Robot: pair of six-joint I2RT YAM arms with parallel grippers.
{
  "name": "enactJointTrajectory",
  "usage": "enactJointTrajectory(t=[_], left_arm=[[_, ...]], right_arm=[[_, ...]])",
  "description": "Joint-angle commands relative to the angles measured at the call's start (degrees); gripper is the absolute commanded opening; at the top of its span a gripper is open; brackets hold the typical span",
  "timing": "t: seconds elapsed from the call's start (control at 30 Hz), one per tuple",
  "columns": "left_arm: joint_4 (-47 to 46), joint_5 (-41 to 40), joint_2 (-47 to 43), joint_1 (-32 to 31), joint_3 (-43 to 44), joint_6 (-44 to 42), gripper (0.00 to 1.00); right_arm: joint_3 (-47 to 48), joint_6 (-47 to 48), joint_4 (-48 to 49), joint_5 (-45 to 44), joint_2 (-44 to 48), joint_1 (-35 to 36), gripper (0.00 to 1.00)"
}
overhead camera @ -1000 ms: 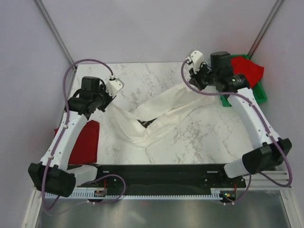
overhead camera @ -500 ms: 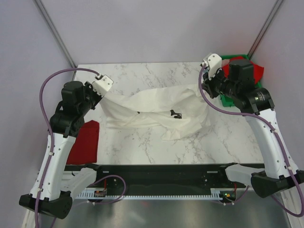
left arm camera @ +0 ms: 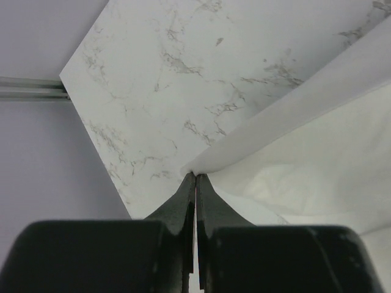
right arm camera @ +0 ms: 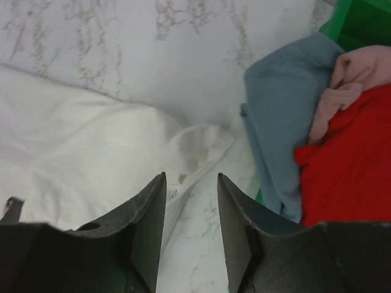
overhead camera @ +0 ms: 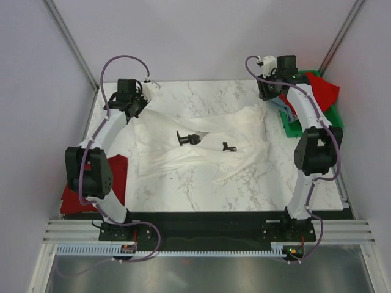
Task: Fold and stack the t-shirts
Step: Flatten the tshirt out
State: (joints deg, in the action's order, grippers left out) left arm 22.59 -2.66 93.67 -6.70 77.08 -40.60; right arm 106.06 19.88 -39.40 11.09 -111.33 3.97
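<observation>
Top external, near left: red t-shirt (overhead camera: pixel 115 177) lies flat; I judge it the start of the stack.
Mid-scene: white t-shirt (overhead camera: pixel 201 146) spread out, rumpled, not yet folded.
Left gripper (left arm camera: pixel 195 180): pinched tight on the white shirt's far-left corner.
Right gripper (right arm camera: pixel 190 183): jaws apart, empty, over the far-right corner.
Far right: grey-blue t-shirt (right arm camera: pixel 275 104) and second red t-shirt (right arm camera: pixel 348 165) wait at the green bin (overhead camera: pixel 335 119).

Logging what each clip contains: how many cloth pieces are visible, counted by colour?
White t-shirt: 1
Red: 2, the left red cloth and the right red cloth
Grey-blue cloth: 1
Pink cloth: 1
Total: 5
</observation>
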Motion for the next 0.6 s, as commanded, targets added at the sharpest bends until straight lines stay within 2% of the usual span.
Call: enactJointTrajectory(t=[0.0, 0.07, 0.17, 0.3, 0.33, 0.57], left_arm=[[-0.71, -2.0, 3.18, 2.04, 10.54, 4.3, 0.02], [-0.97, -0.87, 2.75, 2.04, 8.8, 4.21, 0.02], [-0.88, 0.46, 1.61, 1.95, 5.82, 5.09, 0.02], [-0.44, 1.6, -0.41, 1.95, 2.12, 5.97, 0.02], [-0.35, 1.69, -0.76, 1.95, 0.72, 5.97, 0.02], [1.05, 2.22, -2.17, 1.25, -3.51, 6.76, 0.02]], right_arm=[[12.22, -4.58, -0.85, -1.0, -2.75, -6.24, 0.47], [9.1, -2.05, -1.12, 4.88, -0.66, -6.52, 0.48], [-0.83, 5.68, -3.48, 12.61, 3.83, -5.38, 0.5], [-7.87, 9.74, -11.47, 19.64, 3.06, -4.41, 0.46], [-8.67, 10.09, -12.19, 20.63, 2.7, -4.41, 0.43], [-11.14, 10.71, -15.0, 23.18, -1.52, 0.16, 0.43]])
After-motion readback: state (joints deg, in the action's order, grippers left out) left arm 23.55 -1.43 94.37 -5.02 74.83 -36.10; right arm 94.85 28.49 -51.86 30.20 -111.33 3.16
